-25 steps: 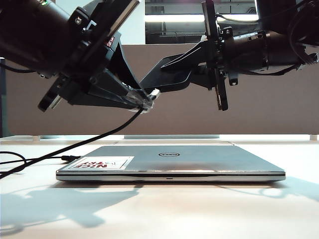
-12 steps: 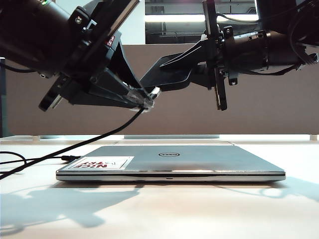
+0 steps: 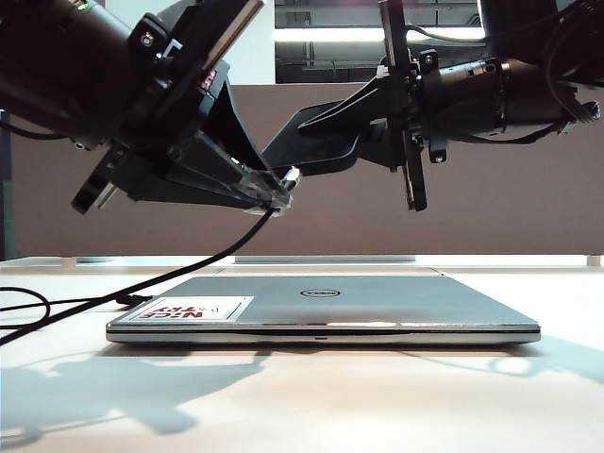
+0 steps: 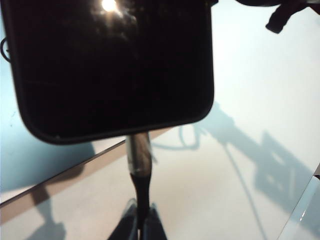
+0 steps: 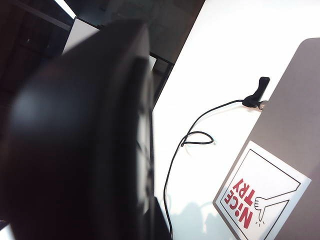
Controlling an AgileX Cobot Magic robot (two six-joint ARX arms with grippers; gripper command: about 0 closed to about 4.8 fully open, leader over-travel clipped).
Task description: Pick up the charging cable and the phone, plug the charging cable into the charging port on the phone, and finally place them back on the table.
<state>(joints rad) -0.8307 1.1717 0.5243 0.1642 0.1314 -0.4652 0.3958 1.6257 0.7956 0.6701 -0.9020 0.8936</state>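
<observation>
Above the laptop (image 3: 321, 307), the charging cable (image 4: 140, 165) is pinched in the left gripper (image 3: 280, 193), its plug meeting the phone (image 3: 311, 142) clamped by the right gripper (image 3: 330, 132). Since 1 second ago the phone has shifted only slightly sideways, so insertion is judged unfinished.

Above the closed silver laptop (image 3: 321, 310) on the white counter (image 3: 311, 396), the left claw (image 3: 279, 193) pinches the charging cable (image 3: 179, 269) near its plug. The right claw (image 3: 326, 132) grips the phone (image 3: 302, 156), its lower end just beside the plug.
</observation>
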